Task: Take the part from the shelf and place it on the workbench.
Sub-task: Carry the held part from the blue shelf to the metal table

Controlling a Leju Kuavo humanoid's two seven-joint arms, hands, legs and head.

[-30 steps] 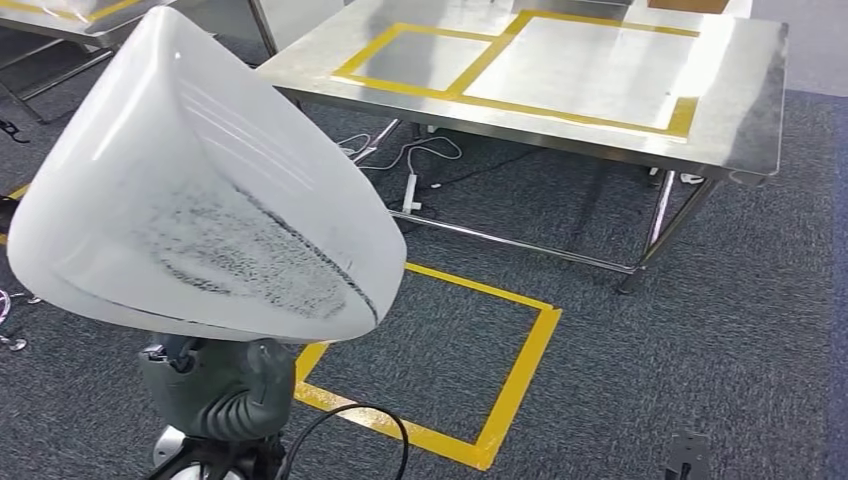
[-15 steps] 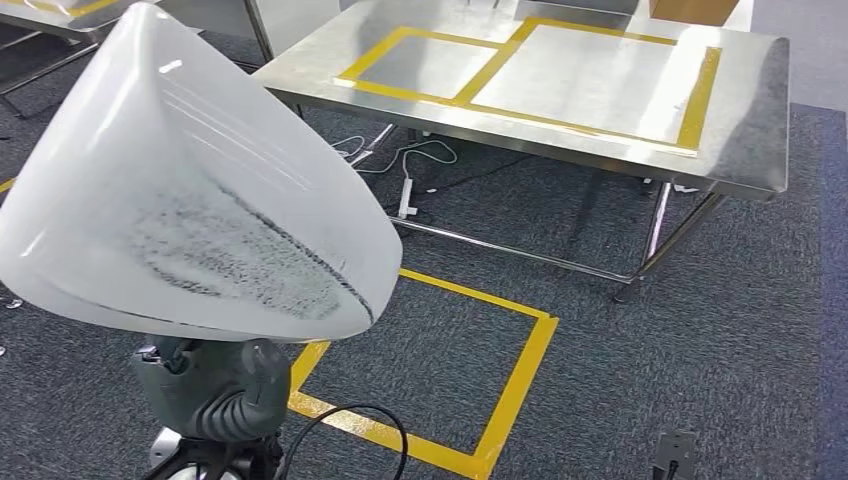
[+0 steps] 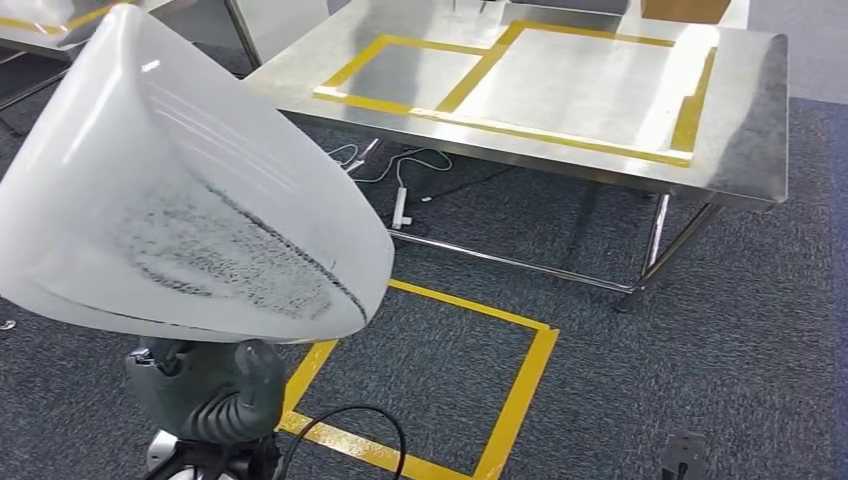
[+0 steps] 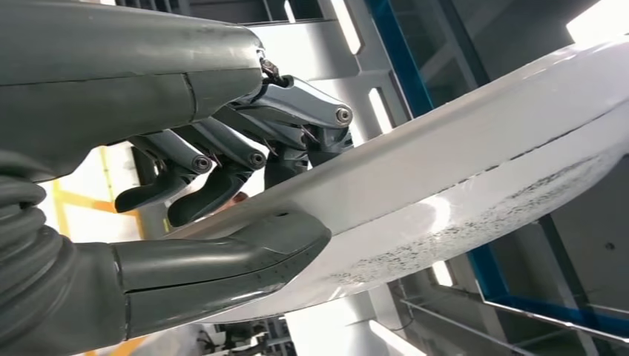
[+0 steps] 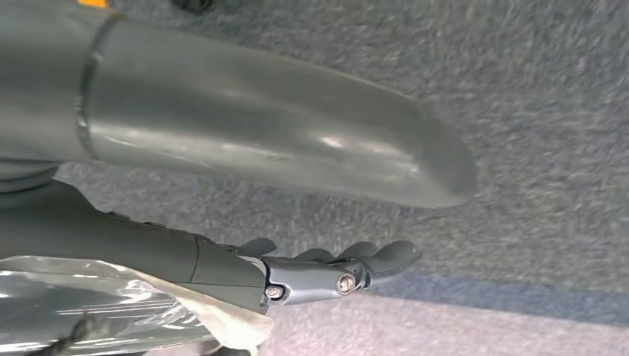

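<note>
A large white curved shell part (image 3: pixel 190 190), speckled with dark marks along its lower face, takes up the left of the head view. My left hand (image 4: pixel 245 200) grips its edge (image 4: pixel 475 170), thumb under it and fingers over it. The grey wrist cover (image 3: pixel 205 385) of that arm shows just below the part. The steel workbench (image 3: pixel 740 120), marked with yellow tape rectangles, stands ahead and to the right, apart from the part. My right hand (image 5: pixel 222 256) hangs over the grey carpet, fingers loosely apart and holding nothing.
A yellow taped square (image 3: pixel 520 390) marks the carpet in front of the bench. White cables and a power strip (image 3: pixel 402 200) lie under the bench. Another steel table (image 3: pixel 40 25) is at the far left. A cardboard box (image 3: pixel 685 8) sits behind the bench.
The whole view has shifted a little, so the camera has moved; the bench and floor square sit slightly further left. The white part stays held in my left hand.
</note>
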